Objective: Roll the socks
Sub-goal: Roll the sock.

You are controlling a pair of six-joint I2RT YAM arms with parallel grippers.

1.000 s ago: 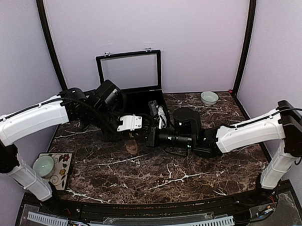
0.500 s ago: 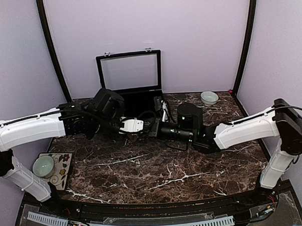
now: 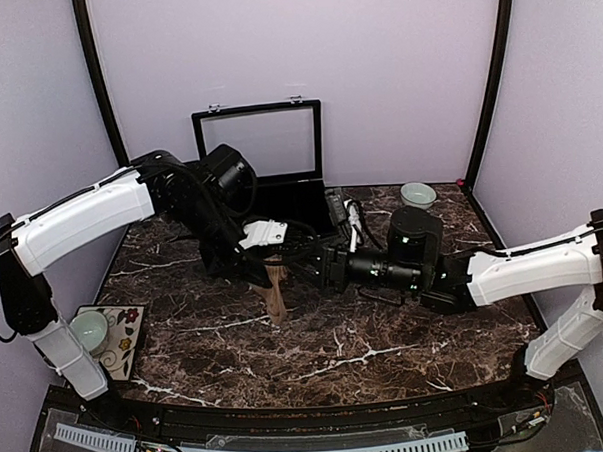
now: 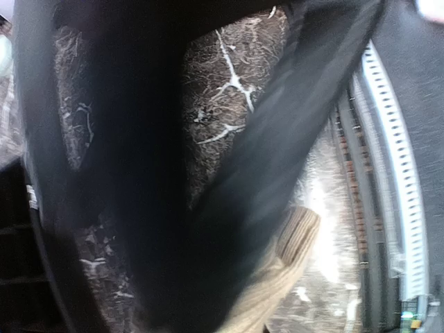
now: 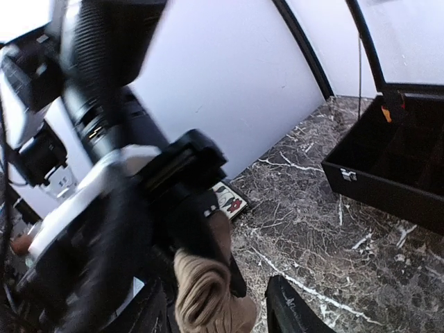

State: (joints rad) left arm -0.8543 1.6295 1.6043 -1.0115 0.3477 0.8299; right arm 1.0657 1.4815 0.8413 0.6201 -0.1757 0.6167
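Left hand [image 3: 267, 264] grips tan sock [image 3: 276, 299] dangling beneath.

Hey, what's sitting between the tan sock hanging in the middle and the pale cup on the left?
Only bare marble tabletop and the edge of the patterned mat under the cup lie between it and the tan sock, as the top view shows.
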